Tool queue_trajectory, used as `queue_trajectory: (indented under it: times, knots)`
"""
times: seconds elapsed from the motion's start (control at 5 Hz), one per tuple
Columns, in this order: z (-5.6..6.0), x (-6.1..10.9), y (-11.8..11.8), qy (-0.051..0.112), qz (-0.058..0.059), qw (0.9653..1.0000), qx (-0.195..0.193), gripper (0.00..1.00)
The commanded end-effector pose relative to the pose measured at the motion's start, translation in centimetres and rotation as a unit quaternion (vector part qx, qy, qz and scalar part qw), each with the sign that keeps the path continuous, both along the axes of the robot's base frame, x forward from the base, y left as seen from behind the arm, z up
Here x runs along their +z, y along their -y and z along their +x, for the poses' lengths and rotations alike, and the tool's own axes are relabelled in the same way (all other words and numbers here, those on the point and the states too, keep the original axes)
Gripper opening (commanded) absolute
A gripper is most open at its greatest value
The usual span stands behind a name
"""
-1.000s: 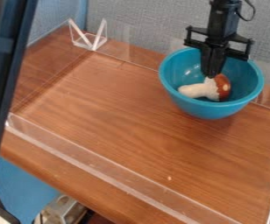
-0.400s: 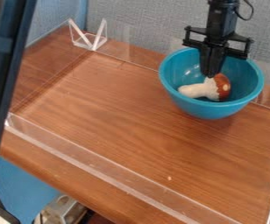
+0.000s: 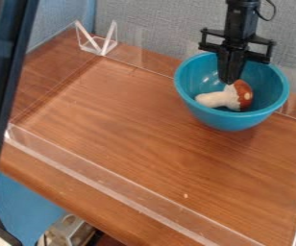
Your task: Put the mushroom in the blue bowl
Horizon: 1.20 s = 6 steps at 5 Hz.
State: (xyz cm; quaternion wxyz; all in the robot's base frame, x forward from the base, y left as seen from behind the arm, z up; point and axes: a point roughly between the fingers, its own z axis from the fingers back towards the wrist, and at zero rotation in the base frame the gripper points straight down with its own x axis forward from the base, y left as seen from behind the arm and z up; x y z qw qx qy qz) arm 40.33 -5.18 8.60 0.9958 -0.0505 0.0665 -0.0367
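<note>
The blue bowl (image 3: 274,108) stands at the right rear of the wooden table. Inside it lies the mushroom (image 3: 227,96) on its side, cream stem to the left and reddish-brown cap to the right. My gripper (image 3: 229,81) hangs straight down over the bowl, its dark fingers pressed together just above the mushroom's stem. The fingers are shut with nothing between them; whether the tips touch the mushroom I cannot tell.
A clear plastic wall (image 3: 137,163) runs around the wooden tabletop (image 3: 125,125). A small clear stand (image 3: 97,40) sits at the back left. A dark post (image 3: 3,96) crosses the left edge of the view.
The gripper has risen very slightly above the bowl. The mushroom and bowl have not moved.
</note>
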Motion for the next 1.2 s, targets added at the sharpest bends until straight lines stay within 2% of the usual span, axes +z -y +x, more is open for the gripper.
queue_trajectory:
  times: [0.0, 1.0]
  knots:
    - [0.78, 2.44, -0.60, 0.036, -0.005, 0.9993, 0.011, 0.00]
    - [0.69, 1.89, -1.44, 0.033, -0.011, 0.9984, 0.044, 0.00]
